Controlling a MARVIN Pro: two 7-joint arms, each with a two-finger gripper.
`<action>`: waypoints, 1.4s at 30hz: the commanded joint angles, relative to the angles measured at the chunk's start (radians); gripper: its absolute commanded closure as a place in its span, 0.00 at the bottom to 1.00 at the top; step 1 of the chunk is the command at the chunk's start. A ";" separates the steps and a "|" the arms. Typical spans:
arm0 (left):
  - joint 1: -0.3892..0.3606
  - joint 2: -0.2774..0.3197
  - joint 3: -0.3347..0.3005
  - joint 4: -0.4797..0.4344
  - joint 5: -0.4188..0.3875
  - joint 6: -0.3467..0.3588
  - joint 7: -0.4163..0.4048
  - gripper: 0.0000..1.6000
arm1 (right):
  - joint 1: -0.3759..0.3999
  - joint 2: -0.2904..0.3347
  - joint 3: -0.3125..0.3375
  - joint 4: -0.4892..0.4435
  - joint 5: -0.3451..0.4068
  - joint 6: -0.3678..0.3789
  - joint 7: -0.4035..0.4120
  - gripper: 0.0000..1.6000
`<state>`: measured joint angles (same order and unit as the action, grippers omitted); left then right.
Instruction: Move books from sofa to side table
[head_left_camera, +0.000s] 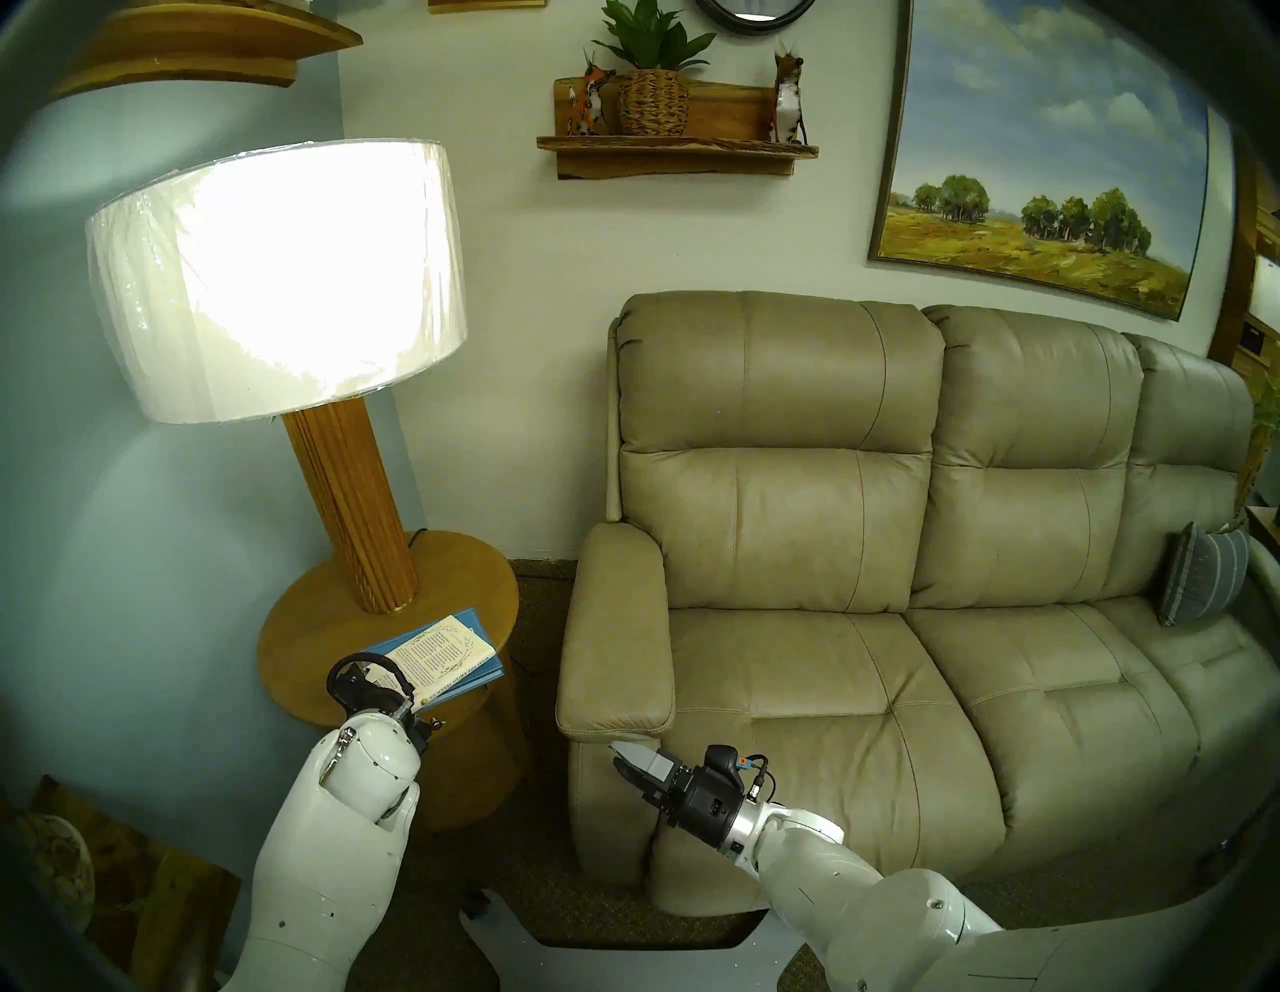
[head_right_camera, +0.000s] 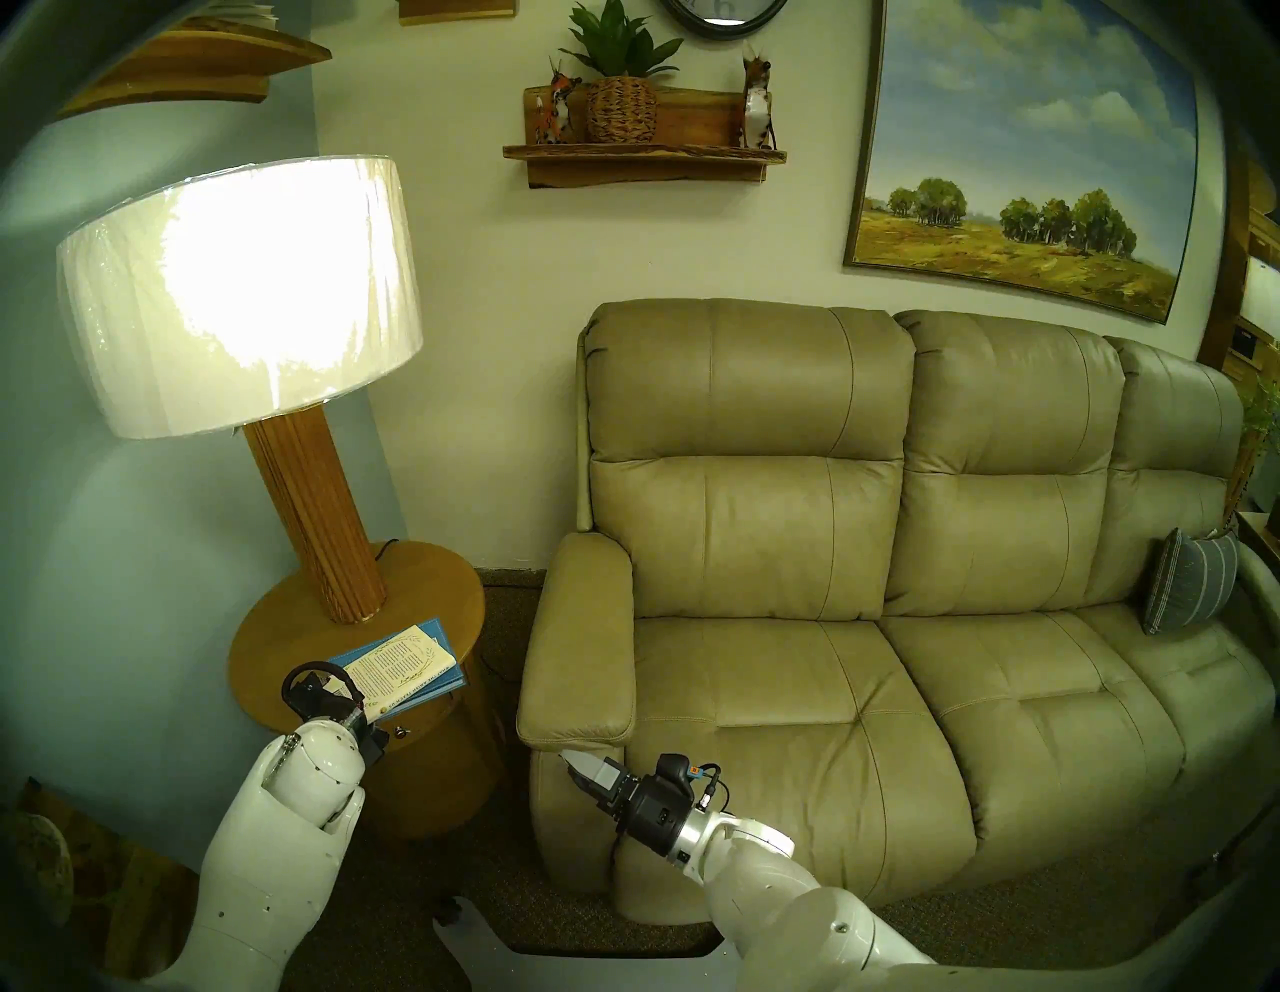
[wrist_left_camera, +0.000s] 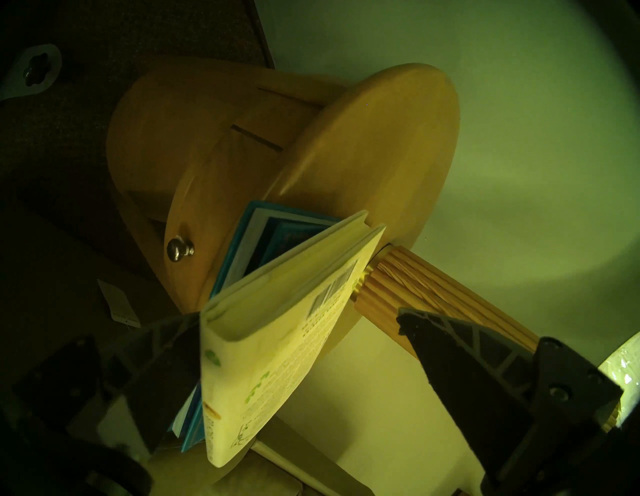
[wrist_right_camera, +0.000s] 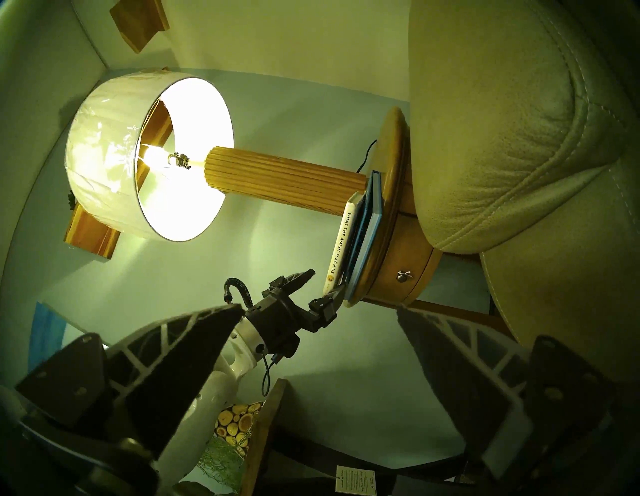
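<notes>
Left wrist: left claw (wrist_left_camera: 298, 325) spread, astride cream book (wrist_left_camera: 277, 322) atop blue book (wrist_left_camera: 254, 239).
Right wrist: spine lettering; right claw (wrist_right_camera: 318, 315) spread.
Bench (head_left_camera: 305, 623): lamp (head_left_camera: 360, 506) crowds books.

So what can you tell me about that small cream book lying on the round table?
The cream paperback has green leaf sprigs, printed text and a barcode on its upturned cover, and its spine reads "What the Amish Teach Us". It lies atop the blue hardcover on the side table, beside the lamp's wooden post. Its near end looks slightly raised: one finger of the left gripper sits under that corner, jaws apart.
</notes>
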<state>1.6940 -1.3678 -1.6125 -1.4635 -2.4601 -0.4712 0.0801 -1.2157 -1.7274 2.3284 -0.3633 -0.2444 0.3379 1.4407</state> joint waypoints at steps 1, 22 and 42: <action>0.084 -0.042 0.012 -0.093 0.000 0.017 -0.047 0.00 | -0.009 -0.031 -0.011 -0.042 0.001 0.018 0.025 0.00; 0.156 -0.036 -0.057 -0.154 -0.033 0.060 -0.083 0.00 | -0.036 -0.022 -0.045 -0.074 0.019 0.035 0.043 0.00; 0.242 -0.023 -0.072 -0.188 0.027 0.090 -0.134 0.00 | -0.054 -0.012 -0.055 -0.083 0.051 0.053 0.043 0.00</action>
<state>1.8426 -1.3719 -1.7114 -1.5645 -2.4776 -0.4157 -0.0050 -1.2640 -1.7387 2.2755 -0.4435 -0.2108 0.3904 1.4482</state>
